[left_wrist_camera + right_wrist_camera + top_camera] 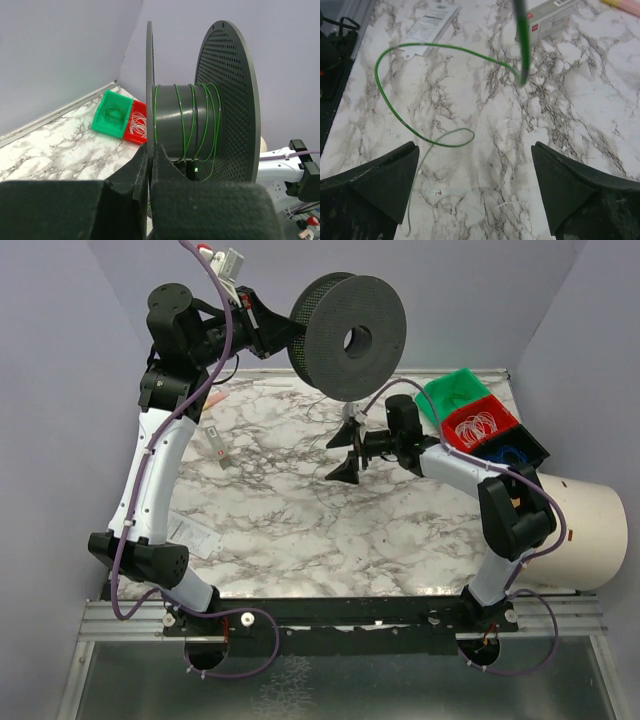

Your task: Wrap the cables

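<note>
Green cable point(376, 77) loose on marble point(570, 115); left fingers point(125, 185) clenched on black spool point(335, 360), right fingers point(380, 175) spread.

Black spool point(347, 335), flange peppered with tiny holes, green wire point(155, 115) striping its dark core. Beneath it, white marble table point(300, 530) veined grey-black. To its right, green bin point(440, 398), red bin point(503, 410) with whitish coils point(478, 426).
</note>
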